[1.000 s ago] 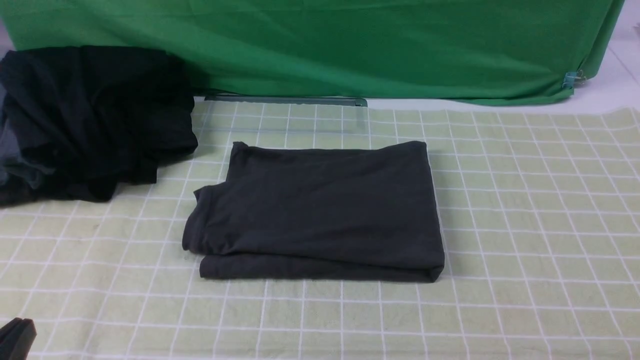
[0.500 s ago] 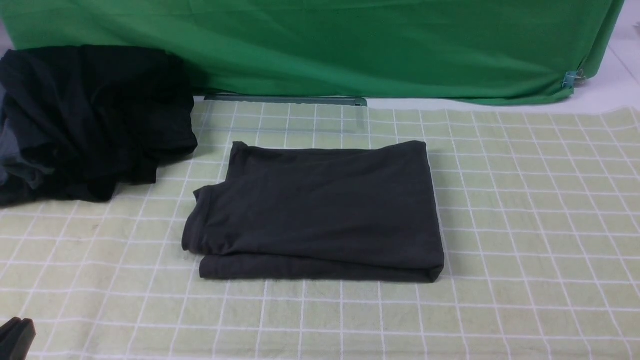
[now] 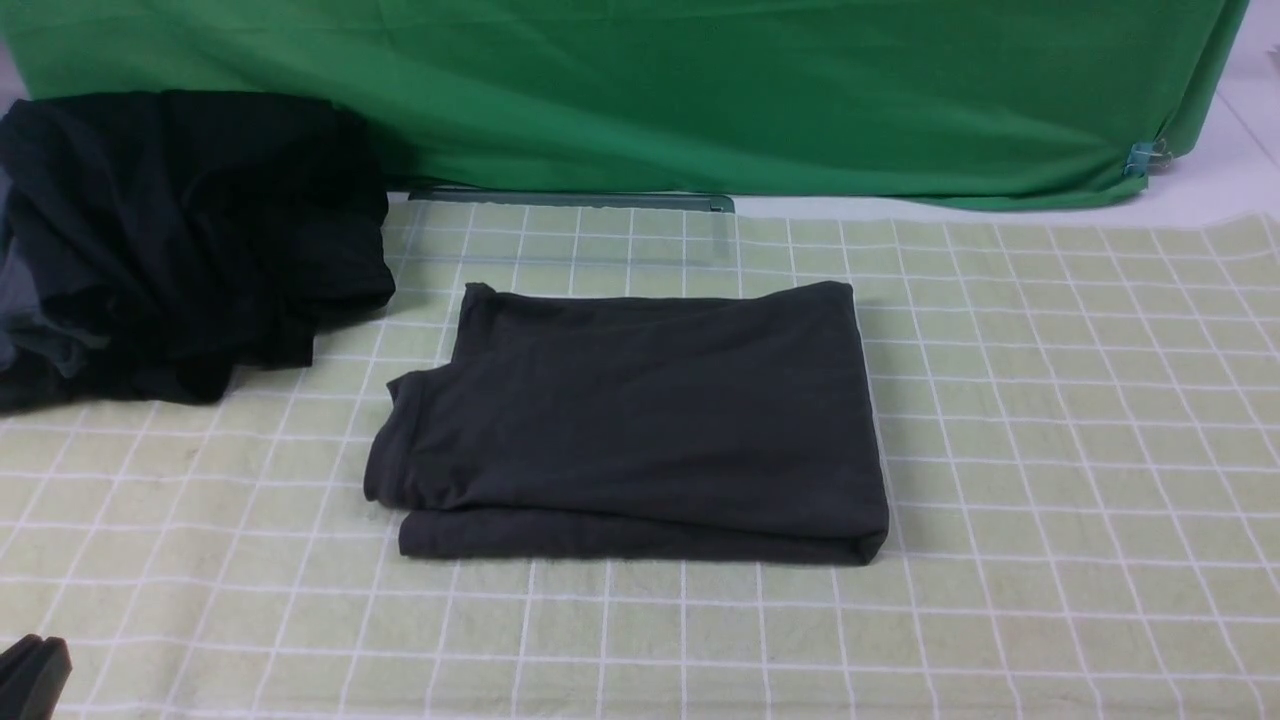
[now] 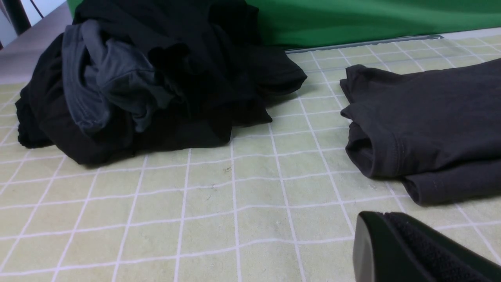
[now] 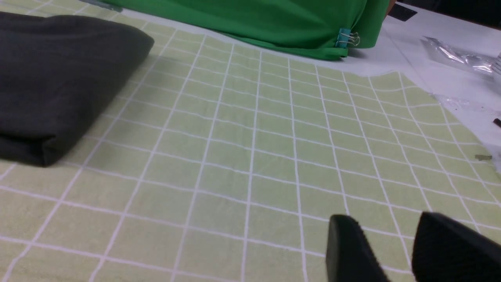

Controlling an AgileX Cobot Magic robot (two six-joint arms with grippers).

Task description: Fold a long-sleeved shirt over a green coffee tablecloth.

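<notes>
Folded long-sleeved shirt [image 3: 640, 425] lies mid-cloth — well apart from left end effector [image 3: 35, 675].

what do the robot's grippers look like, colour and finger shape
Only the fingertips show. The left gripper is matte black, its fingers having a smooth rounded outer shell and a rough, textured inner pad. The right gripper is the same black, with two blunt, rounded fingers. No cables or markings are visible, and the arms are out of view.

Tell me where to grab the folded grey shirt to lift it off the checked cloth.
Probably best to grip the long-sleeved shirt at its near right corner, coming in low from the right: the layers there meet in a thick rounded fold, while the left edge is loose and stepped.
</notes>
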